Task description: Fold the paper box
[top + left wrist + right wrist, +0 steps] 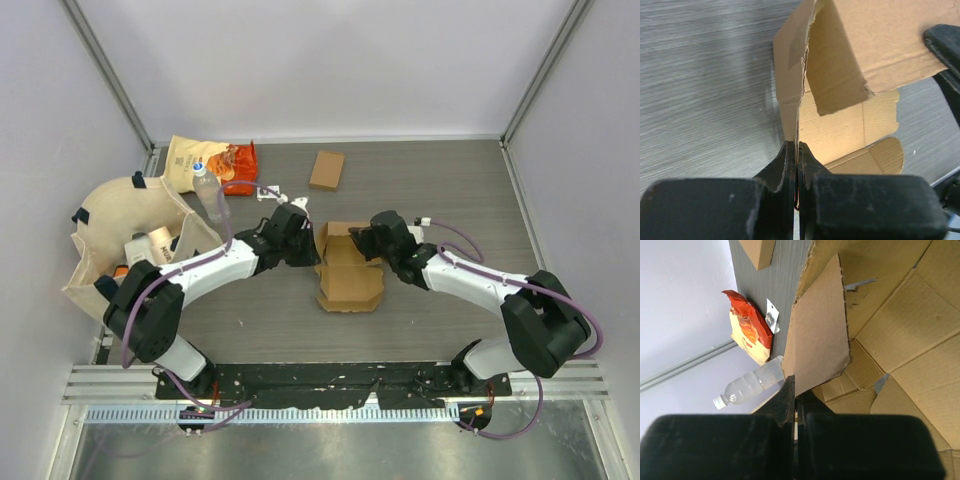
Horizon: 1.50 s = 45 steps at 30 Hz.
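Jaws on my left gripper [796, 146] are pressed together on a thin upright wall of the box [350, 278], which lies half-opened at the centre of the table [450, 200]. My right gripper [794, 379] is likewise closed tight, nipping the edge of a raised flap on the box's 3 o'clock side; the left one grips at 9 o'clock. Both arms reach forward and bend inward, elbows out. A small cardboard block [326, 170] lies at 12 o'clock, apart from the box. A snack bag [212, 160], water bottle [209, 195] and cloth bag [120, 220] sit around 10 o'clock, beside the left arm.
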Motion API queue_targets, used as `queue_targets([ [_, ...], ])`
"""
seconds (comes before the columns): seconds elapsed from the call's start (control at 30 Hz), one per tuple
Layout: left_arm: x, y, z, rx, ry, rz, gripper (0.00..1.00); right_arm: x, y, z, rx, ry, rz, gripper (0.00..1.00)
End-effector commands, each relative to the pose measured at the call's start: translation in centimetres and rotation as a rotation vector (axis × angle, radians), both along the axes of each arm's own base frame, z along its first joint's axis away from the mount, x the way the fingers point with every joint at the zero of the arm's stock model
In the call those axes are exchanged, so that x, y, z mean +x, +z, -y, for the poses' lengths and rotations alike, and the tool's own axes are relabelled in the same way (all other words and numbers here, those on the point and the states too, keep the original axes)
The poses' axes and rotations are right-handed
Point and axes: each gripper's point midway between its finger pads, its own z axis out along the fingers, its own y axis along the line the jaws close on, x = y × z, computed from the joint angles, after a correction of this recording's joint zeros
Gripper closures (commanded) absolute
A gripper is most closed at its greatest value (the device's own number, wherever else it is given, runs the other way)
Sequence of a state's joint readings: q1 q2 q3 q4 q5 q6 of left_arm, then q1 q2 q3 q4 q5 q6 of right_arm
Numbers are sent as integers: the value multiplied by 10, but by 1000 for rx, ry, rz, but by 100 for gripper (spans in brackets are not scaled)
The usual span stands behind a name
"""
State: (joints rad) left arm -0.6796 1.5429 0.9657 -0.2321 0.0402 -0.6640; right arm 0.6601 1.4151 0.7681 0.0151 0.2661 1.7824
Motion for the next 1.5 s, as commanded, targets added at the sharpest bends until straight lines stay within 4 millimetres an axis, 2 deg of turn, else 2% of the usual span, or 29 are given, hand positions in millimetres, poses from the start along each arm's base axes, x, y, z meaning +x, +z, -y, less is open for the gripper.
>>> queue_targets([
  [0.0,20,38,34,-199,-2,83,97,-18,-20,-5,-66,67,-44,99],
  [0.03,23,38,30,-174,5,93,97,-18,-20,-5,-67,68,-44,99],
  [0.07,31,47,28,-149,15,117,97,-19,-22,-3,-74,64,-45,99],
  [0.1,27,39,16,-66,12,101,96,-19,-22,-3,-78,66,-41,99],
  [0.13,29,41,12,-34,11,107,95,-19,-21,-2,-80,63,-35,99],
  [0.17,39,44,1,21,61,141,95,-18,-19,-2,-82,63,-29,99],
  [0.23,40,43,-9,36,78,115,94,-17,-18,0,-101,65,-18,99],
  [0.43,43,64,2,-91,30,56,92,-17,-22,2,-132,72,-12,99],
  [0.53,42,59,3,-80,31,28,93,-19,-25,2,-136,76,-15,99],
  [0.6,38,56,14,-140,18,-9,97,-19,-25,1,-130,76,-12,99],
  [0.67,35,50,18,-171,47,-40,98,-19,-25,1,-123,71,-15,99],
  [0.7,29,40,17,-165,49,-54,100,-20,-24,-1,-122,74,-11,99],
  [0.77,29,45,19,-179,62,-6,100,-19,-21,-2,-117,77,-3,99],
  [0.8,22,40,19,-161,60,5,100,-16,-15,-4,-103,76,24,99],
  [0.83,28,42,15,-142,88,65,100,-15,-11,-4,-99,76,38,99],
  [0.93,29,40,5,-80,117,147,100,-7,4,-7,-88,81,116,99],
  [0.97,31,39,2,-69,131,153,100,-3,16,-12,-56,84,171,99],
  [1.03,33,39,-6,-46,156,176,100,1,22,-12,-35,89,221,99],
  [1.07,38,38,-13,-18,192,196,100,5,34,-18,0,98,270,99],
  [1.27,54,62,-30,43,272,276,100,15,61,-31,46,125,383,99],
  [1.3,59,69,-32,48,287,296,100,16,58,-33,52,133,389,99],
  [1.37,63,69,-38,80,306,304,100,19,68,-37,79,139,439,99],
  [1.43,66,71,-40,87,319,312,100,20,62,-40,80,150,441,99],
  [1.47,67,73,-41,89,326,319,100,22,70,-43,103,153,486,99],
])
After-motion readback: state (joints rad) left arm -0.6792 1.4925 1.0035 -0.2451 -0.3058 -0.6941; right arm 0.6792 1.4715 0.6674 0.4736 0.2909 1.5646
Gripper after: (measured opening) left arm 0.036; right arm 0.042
